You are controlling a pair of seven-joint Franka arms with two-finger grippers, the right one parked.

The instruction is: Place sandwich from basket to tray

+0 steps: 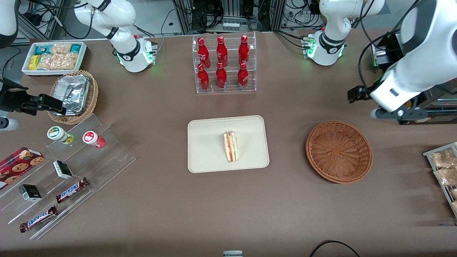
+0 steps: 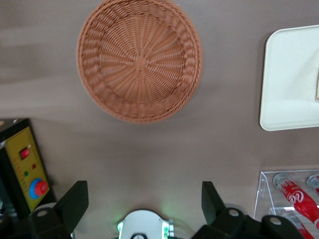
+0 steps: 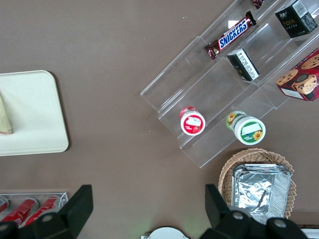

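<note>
Sandwich wedge of pale bread [image 1: 231, 147] lying mid-tray on the cream rectangular tray [image 1: 203, 142]; round reddish-brown wicker basket [image 1: 339, 151] empty; my gripper [image 2: 144, 201] raised, fingers spread wide, holding nothing.

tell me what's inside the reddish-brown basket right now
Nothing: the basket shows only bare woven wicker. The sandwich lies on the tray. The gripper hangs open above the table, apart from the basket. Whatever is under the basket is hidden.
</note>
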